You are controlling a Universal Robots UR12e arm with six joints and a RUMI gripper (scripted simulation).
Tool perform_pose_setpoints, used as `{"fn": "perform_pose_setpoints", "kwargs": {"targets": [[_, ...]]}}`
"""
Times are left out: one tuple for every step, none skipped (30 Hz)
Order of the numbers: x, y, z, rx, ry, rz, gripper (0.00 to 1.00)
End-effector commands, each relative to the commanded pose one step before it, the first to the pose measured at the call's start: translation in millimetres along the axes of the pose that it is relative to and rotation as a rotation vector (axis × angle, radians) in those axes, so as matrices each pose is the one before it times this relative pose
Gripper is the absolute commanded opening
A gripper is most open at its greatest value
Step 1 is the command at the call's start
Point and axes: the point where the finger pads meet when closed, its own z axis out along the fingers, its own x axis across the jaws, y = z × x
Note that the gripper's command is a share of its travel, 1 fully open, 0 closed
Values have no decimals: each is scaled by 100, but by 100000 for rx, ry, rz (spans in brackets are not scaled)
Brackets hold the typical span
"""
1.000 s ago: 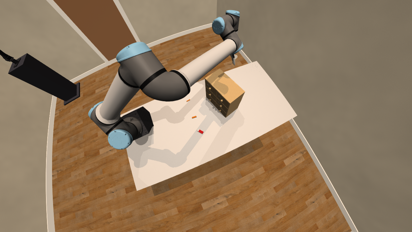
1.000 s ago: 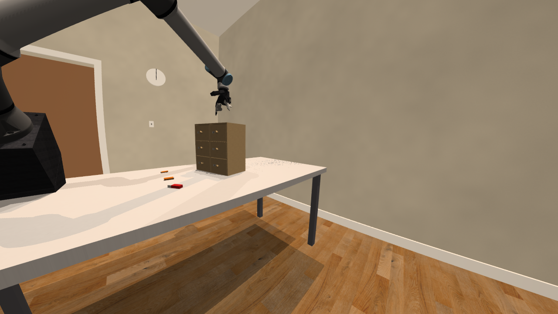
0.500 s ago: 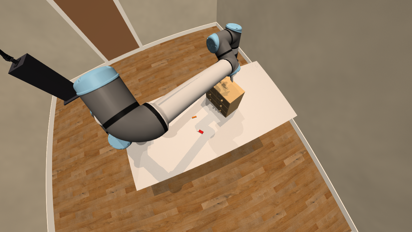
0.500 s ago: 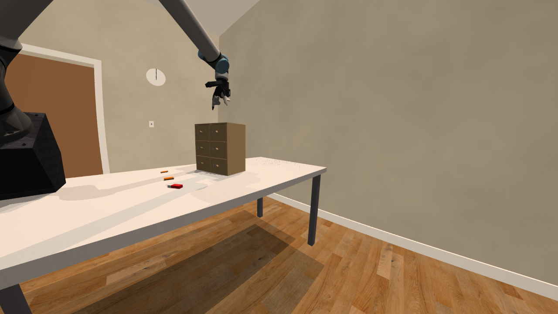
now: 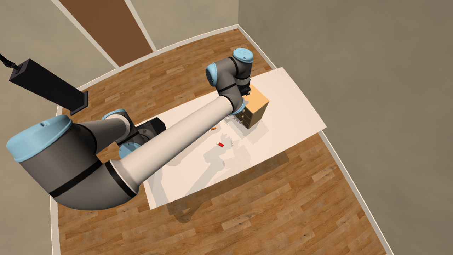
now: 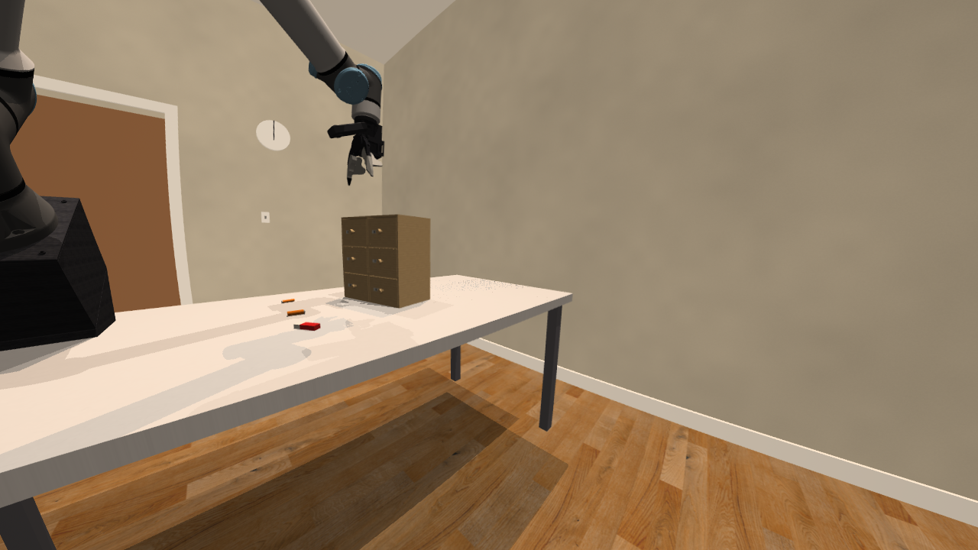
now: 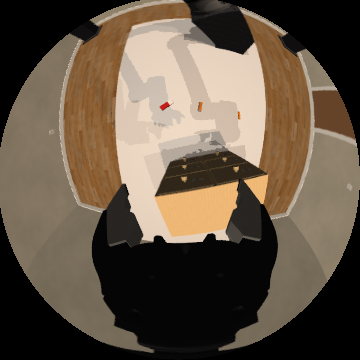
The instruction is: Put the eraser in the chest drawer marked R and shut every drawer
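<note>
The wooden chest [image 6: 386, 260] stands upright near the far end of the white table, with six small drawers in two columns, all shut. I cannot read the drawer marks. The red eraser [image 6: 308, 326] lies flat on the table in front of the chest; it also shows in the overhead view [image 5: 220, 144] and the wrist view [image 7: 165, 105]. My gripper [image 6: 358, 170] hangs high above the chest's front edge, pointing down, open and empty. In the wrist view its fingers frame the chest top [image 7: 210, 210].
Two small orange sticks [image 6: 295, 312] [image 6: 287, 301] lie on the table between the eraser and the wall side. My arm's black base [image 6: 40, 273] sits at the table's near left end. A wall runs close behind the chest.
</note>
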Motion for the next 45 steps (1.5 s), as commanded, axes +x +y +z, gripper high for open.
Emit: {"fn": "perform_pose_setpoints", "kwargs": {"targets": [[-2068, -4652, 610, -2106, 1792, 2146, 100], [-328, -996, 187, -245, 309, 511, 100], [-298, -953, 181, -237, 288, 487, 100], [-270, -908, 175, -229, 269, 462, 100], [-244, -862, 168, -220, 249, 437, 100], [-219, -814, 160, -210, 231, 411, 100], [-196, -764, 152, -199, 212, 385, 100], [-175, -714, 143, -188, 195, 359, 100], [-155, -663, 134, -176, 178, 332, 100], [-137, -612, 125, -164, 161, 306, 100], [-120, -561, 116, -151, 145, 280, 100], [-105, -510, 106, -138, 130, 254, 100], [-91, -459, 96, -125, 116, 228, 100], [0, 0, 0, 0, 0, 0, 100], [0, 0, 0, 0, 0, 0, 100], [-79, -409, 86, -112, 102, 203, 100], [-67, -361, 76, -100, 89, 179, 100], [-57, -314, 67, -87, 77, 156, 100], [-48, -269, 57, -75, 65, 133, 100], [-39, -226, 48, -63, 54, 112, 100], [-32, -186, 40, -52, 44, 92, 100], [-25, -149, 32, -42, 35, 73, 100], [-19, -114, 25, -32, 27, 57, 100], [-14, -84, 18, -24, 20, 42, 100], [-9, -58, 12, -16, 14, 29, 100], [-6, -36, 8, -10, 8, 18, 100], [-3, -19, 4, -5, 4, 9, 100], [-1, -7, 2, -2, 2, 4, 100], [0, -1, 0, 0, 0, 1, 100], [0, 0, 0, 0, 0, 0, 100], [0, 0, 0, 0, 0, 0, 100], [0, 0, 0, 0, 0, 0, 100], [0, 0, 0, 0, 0, 0, 100], [0, 0, 0, 0, 0, 0, 100], [0, 0, 0, 0, 0, 0, 100], [0, 0, 0, 0, 0, 0, 100], [0, 0, 0, 0, 0, 0, 100], [0, 0, 0, 0, 0, 0, 100], [0, 0, 0, 0, 0, 0, 100], [0, 0, 0, 0, 0, 0, 100], [0, 0, 0, 0, 0, 0, 100], [0, 0, 0, 0, 0, 0, 100], [0, 0, 0, 0, 0, 0, 100], [0, 0, 0, 0, 0, 0, 100], [0, 0, 0, 0, 0, 0, 100]]}}
